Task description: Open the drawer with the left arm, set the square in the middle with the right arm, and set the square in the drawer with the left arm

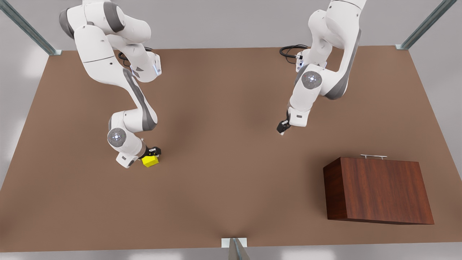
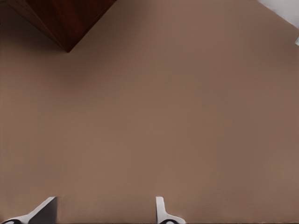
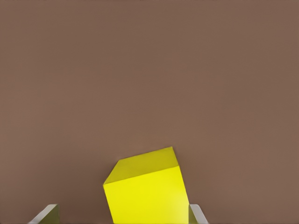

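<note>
The yellow square (image 1: 151, 161) (image 3: 147, 189) rests on the brown table toward the front view's left. My right gripper (image 1: 153, 153) (image 3: 122, 212) is down at it, open, with one finger on each side; one finger (image 3: 197, 214) is close to the cube and the other (image 3: 46, 213) stands apart from it. My left gripper (image 1: 282, 130) (image 2: 103, 209) hangs open and empty above bare table, short of the cabinet. The drawer's silver handle (image 1: 373, 156) lies tight against the reddish-brown cabinet (image 1: 379, 191) (image 2: 65, 18), so the drawer is shut.
The middle of the tabletop (image 1: 223, 159) is bare brown surface between the two arms. Metal frame posts (image 1: 236, 249) stand at the table's edges. A black cable (image 1: 290, 50) loops at the far edge by the left arm's base.
</note>
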